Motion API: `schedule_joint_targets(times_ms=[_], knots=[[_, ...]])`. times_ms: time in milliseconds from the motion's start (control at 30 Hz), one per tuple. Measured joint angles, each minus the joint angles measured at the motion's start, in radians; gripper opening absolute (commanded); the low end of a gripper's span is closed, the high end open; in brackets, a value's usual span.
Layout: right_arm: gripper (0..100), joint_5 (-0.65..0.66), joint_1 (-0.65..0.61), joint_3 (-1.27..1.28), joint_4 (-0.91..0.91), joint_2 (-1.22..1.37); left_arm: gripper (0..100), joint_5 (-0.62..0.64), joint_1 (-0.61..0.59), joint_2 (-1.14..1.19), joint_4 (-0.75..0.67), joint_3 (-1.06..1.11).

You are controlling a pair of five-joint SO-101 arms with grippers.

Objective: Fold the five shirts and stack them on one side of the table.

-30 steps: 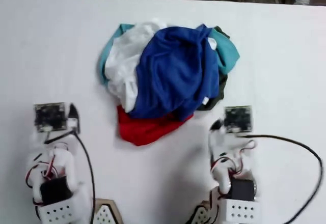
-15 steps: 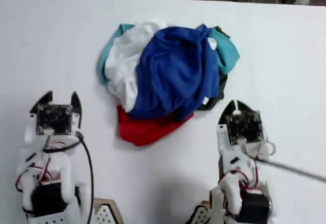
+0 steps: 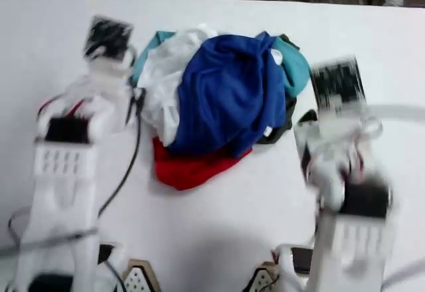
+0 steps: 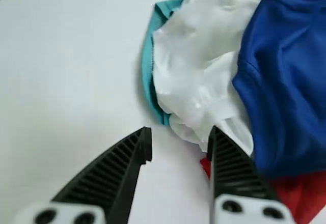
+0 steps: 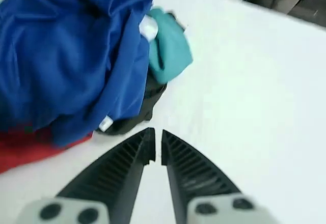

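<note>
I see the five shirts in one loose heap on the white surface, none of them folded. The blue shirt lies on top and covers the middle of the heap. The white shirt is crumpled beside it, on the side of the left arm. The teal shirt comes out on both sides of the heap: a thin edge around the white one, and a bigger bunch on the side of the right arm. The red shirt lies under the blue one and sticks out at the near edge, toward the arm bases. The dark shirt shows as a narrow strip under the blue and the teal.

The left pincer is open at a middle width and holds nothing. It hangs above bare surface, just beside the edge of the white and teal cloth; one finger is near the lower tip of the white shirt, and I cannot tell if it touches.

The right pincer is narrow, its two fingers almost together, with nothing between them. It points at the bare surface near the dark strip, apart from it.
</note>
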Motion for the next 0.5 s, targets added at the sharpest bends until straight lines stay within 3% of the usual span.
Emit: schedule_joint_targets(times_ms=[167, 500], knots=[[3.8, 0.0, 0.003, -0.199, 0.167, 0.298, 21, 0.002, 0.078, 0.33, 0.13, -0.269], [4.4, 0.0, 0.008, -0.255, 0.198, 0.341, 34, -0.051, 0.209, 0.879, 0.428, -0.928]])
